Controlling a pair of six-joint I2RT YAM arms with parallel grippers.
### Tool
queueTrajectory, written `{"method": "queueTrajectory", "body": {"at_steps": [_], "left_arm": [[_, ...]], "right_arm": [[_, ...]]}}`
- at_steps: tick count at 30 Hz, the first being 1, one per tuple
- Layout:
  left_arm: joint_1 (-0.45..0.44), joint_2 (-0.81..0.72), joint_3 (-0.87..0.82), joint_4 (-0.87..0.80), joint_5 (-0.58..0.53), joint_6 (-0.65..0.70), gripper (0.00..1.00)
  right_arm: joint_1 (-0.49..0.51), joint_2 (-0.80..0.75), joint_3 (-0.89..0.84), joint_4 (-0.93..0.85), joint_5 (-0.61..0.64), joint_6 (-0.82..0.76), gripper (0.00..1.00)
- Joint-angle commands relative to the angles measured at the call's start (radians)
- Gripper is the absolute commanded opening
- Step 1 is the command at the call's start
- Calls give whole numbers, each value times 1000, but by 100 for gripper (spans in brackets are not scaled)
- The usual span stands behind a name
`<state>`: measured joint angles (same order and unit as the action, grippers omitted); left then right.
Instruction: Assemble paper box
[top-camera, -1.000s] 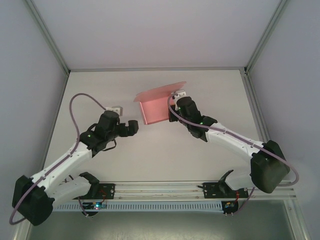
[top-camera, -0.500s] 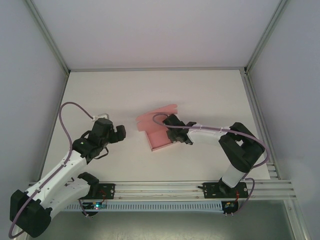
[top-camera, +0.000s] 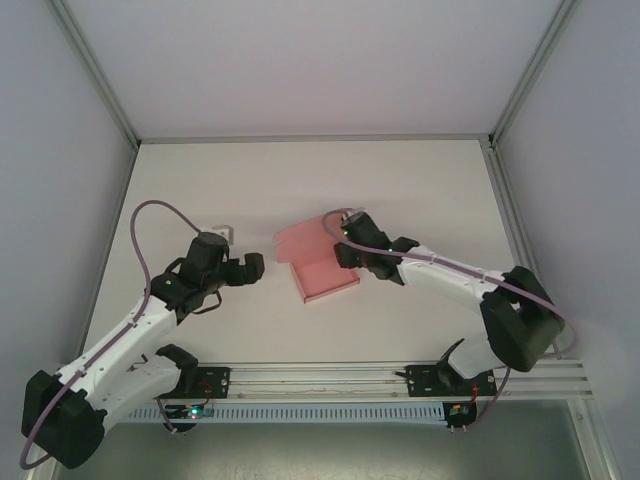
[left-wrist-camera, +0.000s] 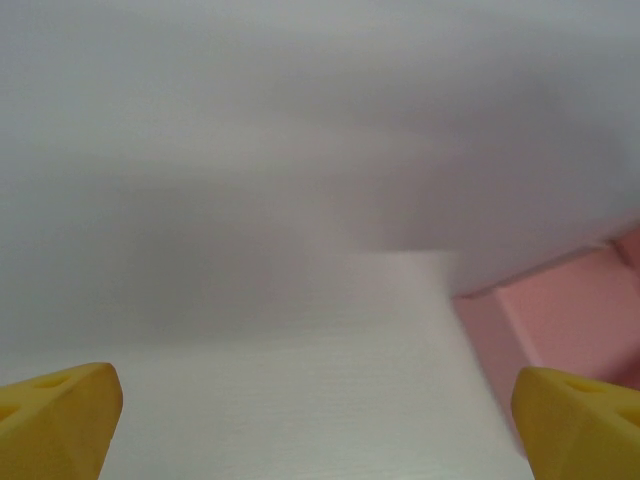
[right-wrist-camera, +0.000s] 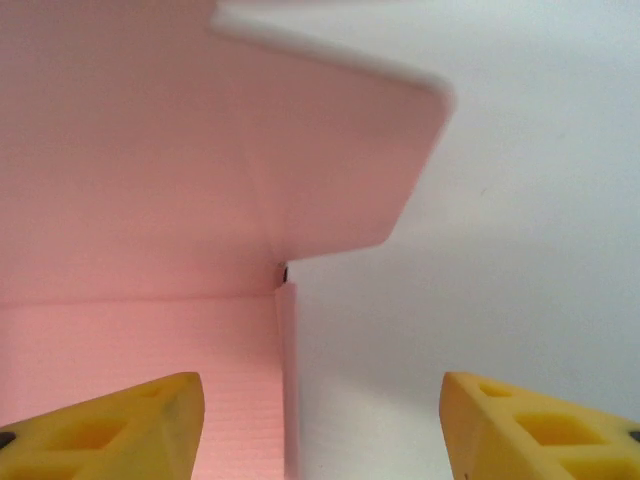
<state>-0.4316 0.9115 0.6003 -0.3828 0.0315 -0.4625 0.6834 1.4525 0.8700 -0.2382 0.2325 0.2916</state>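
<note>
- White surface (top-camera: 200, 180), grey walls. The paper box (top-camera: 322, 272) now rests on it, nearer than a second ago.
- My right hand (right-wrist-camera: 320, 400) has spread and let go, with a box wall just ahead between its fingers. I'd say the box is placed for folding.
- My left hand (left-wrist-camera: 320, 400) is spread wide, and the box to its right is blurred and cut off.

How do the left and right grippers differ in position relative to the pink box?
The left gripper hangs apart from the pink box, to its left; the right gripper sits over the box's right side. Left fingers frame bare table; right fingers frame a box wall. Both stand open, holding nothing.
</note>
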Motion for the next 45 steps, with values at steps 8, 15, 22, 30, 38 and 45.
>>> {"method": "queueTrajectory", "body": {"at_steps": [8,15,22,30,38,45], "left_arm": [[5,194,99,195,312,310,98],[6,295,189,135,248,403,90],[7,384,231,104,385,499,74],[6,462,309,-2,425,584,47],[6,464,328,-63,372,640,47],[10,444,319,-96,306,658,48]], "right_arm": [[-301,-85,36,60,-719,-642,72],[-300,88,244,-181,-766,-880,69],[-300,204,356,-308,-799,-1012,60],[-301,290,468,-431,-824,-1127,55],[-305,344,527,-508,-831,-1188,38],[-309,358,546,-556,-880,-1232,16]]}}
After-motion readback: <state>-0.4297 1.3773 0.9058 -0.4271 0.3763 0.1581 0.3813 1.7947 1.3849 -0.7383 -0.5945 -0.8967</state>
